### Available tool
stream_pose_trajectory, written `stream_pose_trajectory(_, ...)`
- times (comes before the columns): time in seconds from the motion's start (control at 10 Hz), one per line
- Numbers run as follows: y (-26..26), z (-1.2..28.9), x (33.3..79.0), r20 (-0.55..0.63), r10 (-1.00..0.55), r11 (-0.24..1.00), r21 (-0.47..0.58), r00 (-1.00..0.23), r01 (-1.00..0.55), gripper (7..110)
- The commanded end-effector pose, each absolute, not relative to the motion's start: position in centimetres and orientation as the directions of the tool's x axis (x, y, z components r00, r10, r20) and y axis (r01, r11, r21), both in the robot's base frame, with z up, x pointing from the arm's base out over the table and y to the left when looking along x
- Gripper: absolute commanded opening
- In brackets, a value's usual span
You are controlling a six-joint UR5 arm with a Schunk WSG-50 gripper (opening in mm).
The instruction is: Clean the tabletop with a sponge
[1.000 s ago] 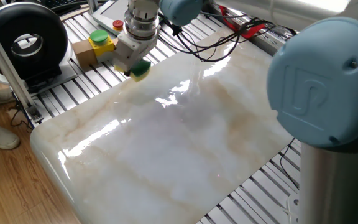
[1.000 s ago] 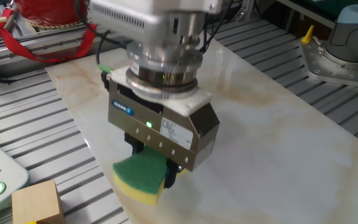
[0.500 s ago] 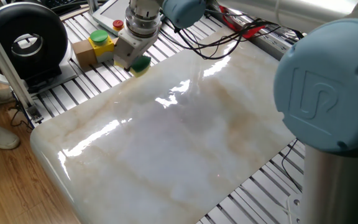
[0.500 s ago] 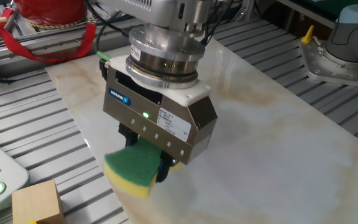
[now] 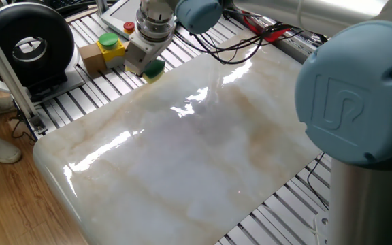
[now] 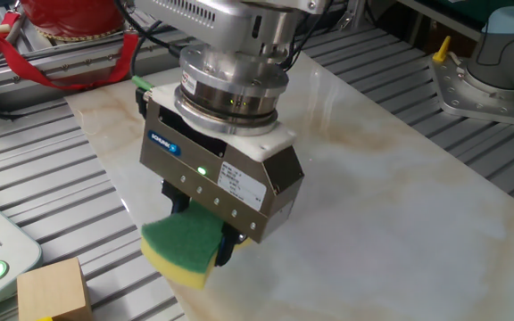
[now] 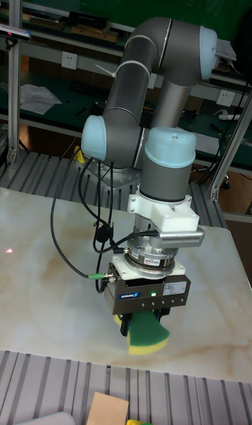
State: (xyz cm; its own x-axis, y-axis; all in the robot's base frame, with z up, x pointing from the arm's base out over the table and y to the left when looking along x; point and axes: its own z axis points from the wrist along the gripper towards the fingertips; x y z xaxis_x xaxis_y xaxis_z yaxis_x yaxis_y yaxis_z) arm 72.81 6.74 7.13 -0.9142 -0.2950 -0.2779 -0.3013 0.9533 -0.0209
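- Your gripper (image 6: 205, 248) is clamped on the sponge (image 6: 182, 248), green scouring layer up and yellow foam below, with much of the block sticking out past the fingers toward the slab edge.
- The sponge is above the edge of the tabletop (image 5: 203, 150), partway along the side nearest the wooden block (image 6: 53, 287) and the ribbed metal slats (image 6: 70, 201) (in the tall view it hangs just inside the near border of the marble).
- The foam is not pressing on the stone; you are holding the sponge clear above it.
- Judged from that, you are not wiping at this moment, with nearly all of the slab lying ahead of you toward the far side.
- Your next move calls for a level, steady press and a sweep inward across the marble, away from the edge.
- Watch the overhang: the sponge could twist in the jaws under drag, or catch on the slats if you drift off the slab.
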Motion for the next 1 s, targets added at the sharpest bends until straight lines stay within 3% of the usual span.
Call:
stream_pose_trajectory(0.0, 6.1, 7.3, 72.1, -0.231, -0.298, 0.954, -0.041, -0.926, -0.296, 7)
stream_pose_trajectory(0.2, 5.6, 7.6, 71.8, -0.208, -0.311, 0.95, -0.084, -0.927, -0.3, 7)
stream_pose_trajectory(0.4, 7.1, 10.1, 70.9, -0.248, -0.272, 0.962, -0.044, -0.93, -0.269, 7)
stream_pose_trajectory(0.9, 9.1, 12.6, 67.7, -0.176, -0.313, 0.95, -0.067, -0.933, -0.306, 7)
